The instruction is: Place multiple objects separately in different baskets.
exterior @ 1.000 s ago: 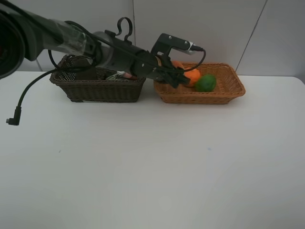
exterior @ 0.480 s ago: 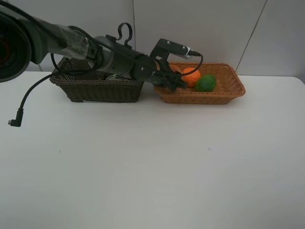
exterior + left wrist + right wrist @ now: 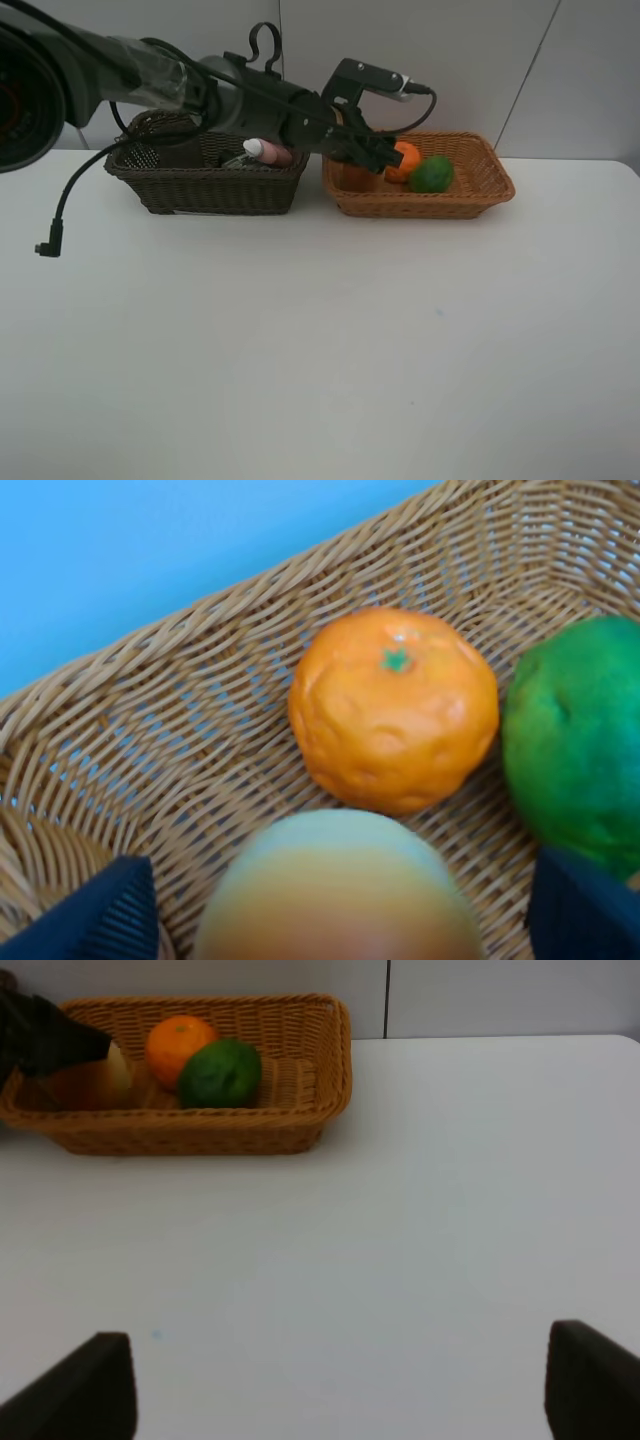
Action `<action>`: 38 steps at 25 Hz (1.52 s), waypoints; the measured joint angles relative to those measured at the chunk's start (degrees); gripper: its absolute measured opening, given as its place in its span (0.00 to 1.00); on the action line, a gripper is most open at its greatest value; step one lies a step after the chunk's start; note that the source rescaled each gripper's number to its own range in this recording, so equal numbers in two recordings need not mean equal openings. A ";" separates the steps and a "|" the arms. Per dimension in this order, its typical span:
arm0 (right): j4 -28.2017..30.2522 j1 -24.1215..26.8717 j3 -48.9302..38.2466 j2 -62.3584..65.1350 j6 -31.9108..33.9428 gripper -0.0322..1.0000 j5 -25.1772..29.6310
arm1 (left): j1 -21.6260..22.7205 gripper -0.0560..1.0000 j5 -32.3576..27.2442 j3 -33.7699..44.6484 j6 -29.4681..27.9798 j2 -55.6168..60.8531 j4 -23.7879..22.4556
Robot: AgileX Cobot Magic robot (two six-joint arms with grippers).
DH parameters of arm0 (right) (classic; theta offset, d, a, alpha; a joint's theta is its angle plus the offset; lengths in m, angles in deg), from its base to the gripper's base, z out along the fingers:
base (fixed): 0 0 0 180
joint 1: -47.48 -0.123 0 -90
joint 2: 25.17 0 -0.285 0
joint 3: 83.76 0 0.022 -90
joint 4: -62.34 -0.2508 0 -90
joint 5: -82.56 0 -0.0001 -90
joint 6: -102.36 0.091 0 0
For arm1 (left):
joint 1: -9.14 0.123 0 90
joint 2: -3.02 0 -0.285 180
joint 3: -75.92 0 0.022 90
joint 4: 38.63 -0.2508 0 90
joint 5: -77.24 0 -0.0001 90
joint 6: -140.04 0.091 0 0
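My left gripper (image 3: 377, 152) hovers over the left part of the light tan basket (image 3: 430, 206), its jaws open. In the left wrist view the blurred peach-like fruit (image 3: 340, 890) lies between the two dark fingertips (image 3: 115, 915) with a gap on each side. Beside it in that basket rest the orange (image 3: 392, 708) (image 3: 406, 158) and the green lime-like fruit (image 3: 580, 745) (image 3: 431, 174). The dark brown basket (image 3: 205, 188) stands to the left and holds a pink white-capped bottle (image 3: 268, 151). My right gripper (image 3: 345, 1390) is open over bare table, far from the tan basket (image 3: 300, 1135).
The left arm stretches across the dark basket from the left. A loose black cable with a plug (image 3: 45, 248) hangs off it above the table's left side. Both baskets stand along the far edge by the wall. The white table (image 3: 330, 340) spreads in front.
The left gripper has opened wider and let go of the peach-like fruit over the tan basket. The arm has risen a little, uncovering the pink bottle. The right gripper stays as it was.
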 joint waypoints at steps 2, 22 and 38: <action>0.00 0.00 0.00 0.00 0.00 0.64 0.00 | 0.00 0.96 -0.40 -0.19 0.00 0.00 0.00; 0.00 0.00 0.00 0.00 0.00 0.64 0.00 | 11.92 0.96 -33.17 9.98 0.65 24.65 2.98; 0.00 0.00 0.00 0.00 0.00 0.64 0.00 | 27.67 0.96 -51.61 47.84 4.11 89.21 3.65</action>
